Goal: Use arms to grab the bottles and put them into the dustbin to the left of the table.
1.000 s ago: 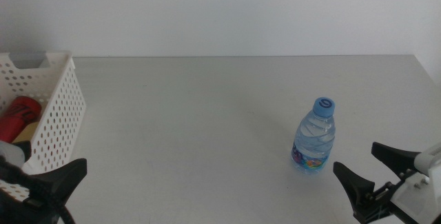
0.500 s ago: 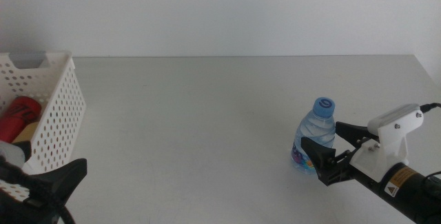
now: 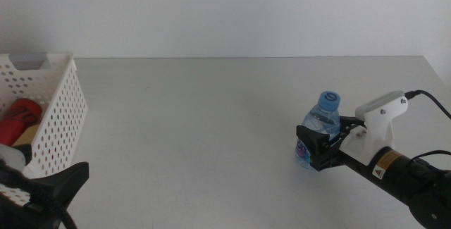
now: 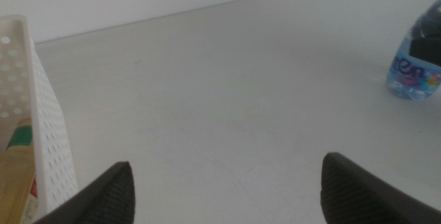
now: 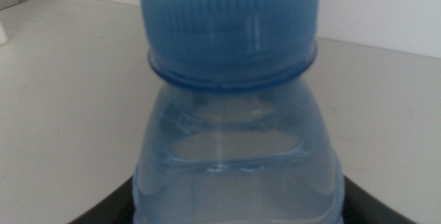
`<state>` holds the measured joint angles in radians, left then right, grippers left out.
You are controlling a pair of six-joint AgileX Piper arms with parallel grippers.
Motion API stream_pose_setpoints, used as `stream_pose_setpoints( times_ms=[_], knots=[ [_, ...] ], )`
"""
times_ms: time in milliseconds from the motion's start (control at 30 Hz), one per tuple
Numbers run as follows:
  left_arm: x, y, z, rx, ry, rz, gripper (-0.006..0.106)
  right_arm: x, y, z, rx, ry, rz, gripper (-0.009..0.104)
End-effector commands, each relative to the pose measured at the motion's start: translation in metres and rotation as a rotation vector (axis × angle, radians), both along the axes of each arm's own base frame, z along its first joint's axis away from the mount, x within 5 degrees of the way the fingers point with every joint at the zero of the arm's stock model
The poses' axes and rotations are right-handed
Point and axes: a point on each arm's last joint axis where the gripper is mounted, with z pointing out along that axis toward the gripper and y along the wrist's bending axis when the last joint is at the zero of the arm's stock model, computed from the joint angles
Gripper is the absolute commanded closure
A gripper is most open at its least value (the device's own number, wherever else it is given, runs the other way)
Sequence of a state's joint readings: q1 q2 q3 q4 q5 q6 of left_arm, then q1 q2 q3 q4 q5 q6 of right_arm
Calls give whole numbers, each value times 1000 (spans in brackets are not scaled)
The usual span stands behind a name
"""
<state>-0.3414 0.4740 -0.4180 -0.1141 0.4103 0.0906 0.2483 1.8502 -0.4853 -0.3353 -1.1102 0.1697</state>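
Right arm's black forked end effector (image 3: 320, 144) is on the right side of the off-white matte surface (image 3: 211, 123), its two jaws closed on either side of the small clear water bottle with a blue cap (image 3: 318, 132). Jaws flank the lower body; they grip it firmly. Bottle stands upright on the surface. In the right wrist view the bottle (image 5: 234, 114) fills the frame between the jaws, cap uppermost.

Left arm's black end effector (image 3: 53, 187) waits at the near left corner, jaws wide apart, holding nothing.

White perforated plastic basket (image 3: 60, 116) sits at the left edge of the surface, well apart from the bottle. Inside it: a slim red can (image 3: 20, 118) and part of a bottle of yellow drink (image 4: 15, 176).
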Motion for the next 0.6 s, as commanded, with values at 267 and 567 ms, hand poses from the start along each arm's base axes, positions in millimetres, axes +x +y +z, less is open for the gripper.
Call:
stream_pose_setpoints(
  times_ms=[267,567],
  knots=[
    [3,-1,15,-58,-85,7,11,78,78,90,74,-286,248,96],
    [3,-1,15,-58,-85,7,11,122,154,84,76,-319,383,96]
  ],
)
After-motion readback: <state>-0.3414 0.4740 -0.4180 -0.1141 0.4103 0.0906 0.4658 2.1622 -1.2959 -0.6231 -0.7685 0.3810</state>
